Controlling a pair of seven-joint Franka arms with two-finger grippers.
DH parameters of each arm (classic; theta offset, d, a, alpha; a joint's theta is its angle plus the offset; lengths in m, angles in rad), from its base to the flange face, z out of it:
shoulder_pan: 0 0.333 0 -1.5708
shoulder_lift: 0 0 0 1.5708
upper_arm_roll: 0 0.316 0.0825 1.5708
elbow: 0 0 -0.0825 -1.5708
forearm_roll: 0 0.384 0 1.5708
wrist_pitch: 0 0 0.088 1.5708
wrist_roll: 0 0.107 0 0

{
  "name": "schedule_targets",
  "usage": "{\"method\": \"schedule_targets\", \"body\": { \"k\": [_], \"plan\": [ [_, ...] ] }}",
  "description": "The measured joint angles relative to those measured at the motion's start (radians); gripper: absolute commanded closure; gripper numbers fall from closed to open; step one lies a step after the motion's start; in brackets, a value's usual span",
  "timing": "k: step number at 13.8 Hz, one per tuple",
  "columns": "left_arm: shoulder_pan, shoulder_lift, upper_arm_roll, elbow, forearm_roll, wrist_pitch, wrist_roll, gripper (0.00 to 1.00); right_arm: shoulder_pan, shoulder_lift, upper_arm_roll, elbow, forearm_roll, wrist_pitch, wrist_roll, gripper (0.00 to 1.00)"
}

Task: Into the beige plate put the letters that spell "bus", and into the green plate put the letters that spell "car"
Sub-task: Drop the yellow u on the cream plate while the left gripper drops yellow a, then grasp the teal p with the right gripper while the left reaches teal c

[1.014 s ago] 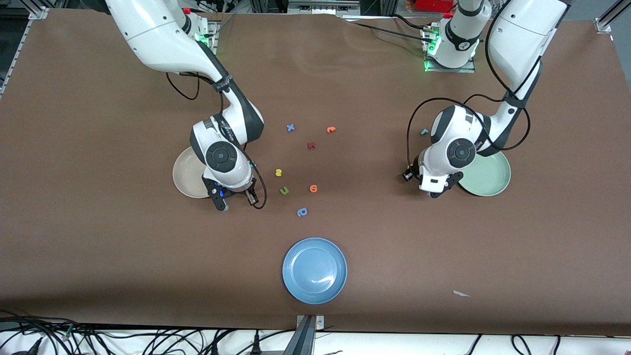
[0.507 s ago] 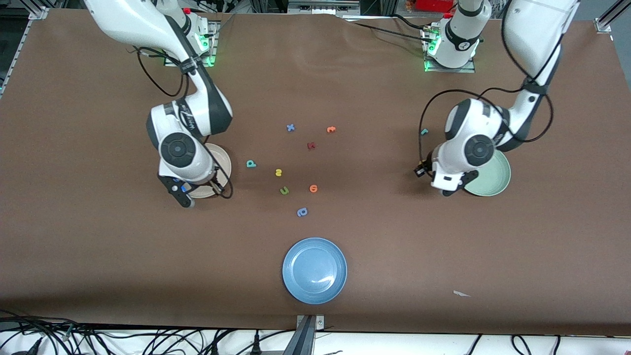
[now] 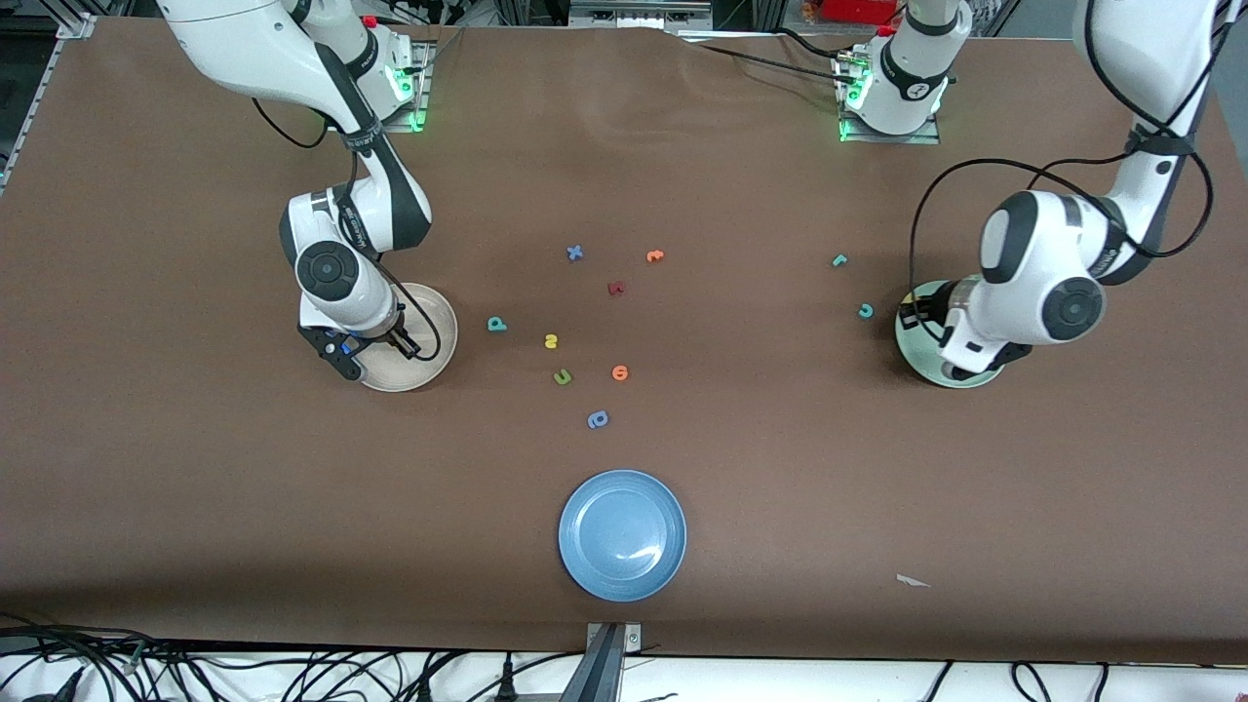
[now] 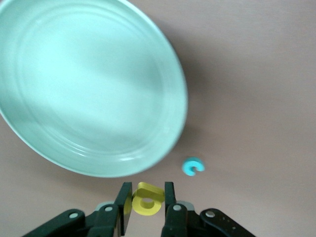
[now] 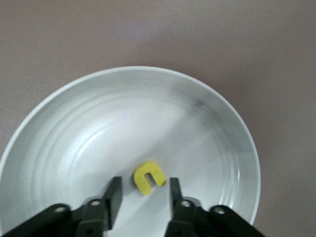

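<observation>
My right claw (image 5: 141, 193) has just spread over the beige plate (image 5: 64, 108), low in the frame, dropping the u (image 5: 148, 177); my left claw (image 4: 146, 197) pinches the a (image 4: 146, 199) beside the green plate (image 4: 89, 89).

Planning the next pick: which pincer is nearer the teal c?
Left. The left pincer is over the green plate, beside the teal c; the right pincer is over the beige plate.

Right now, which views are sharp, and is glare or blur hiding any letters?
Front view: sharp, even light, a small glare streak on the blue plate; no letter hidden. Left wrist view: soft blur, sheen across the green plate, yet the yellow a and teal c read. Right wrist view: slight blur, faint rings of sheen on the beige plate; yellow u clear.
</observation>
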Motion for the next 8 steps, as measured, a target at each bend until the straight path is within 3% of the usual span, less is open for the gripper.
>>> {"method": "schedule_targets", "body": {
  "k": [2,5,6,7,8],
  "plan": [
    [0.047,0.021,0.001,-0.002,0.054,0.0,0.052,0.85,0.001,-0.021,0.003,0.009,0.0,-0.011,0.0,0.0],
    [0.058,0.081,0.0,-0.003,0.071,0.052,0.066,0.8,0.002,-0.06,0.043,0.076,0.037,-0.135,0.001,0.0],
    [0.058,0.102,0.0,-0.004,0.075,0.073,0.066,0.64,0.005,-0.066,0.067,0.1,0.085,-0.158,0.013,0.01],
    [0.059,0.119,0.0,-0.004,0.091,0.087,0.067,0.33,0.011,-0.067,0.09,0.121,0.13,-0.165,0.043,0.03],
    [0.06,0.129,0.001,-0.004,0.102,0.094,0.067,0.12,0.021,-0.066,0.112,0.137,0.157,-0.168,0.095,0.08]
  ]
}}
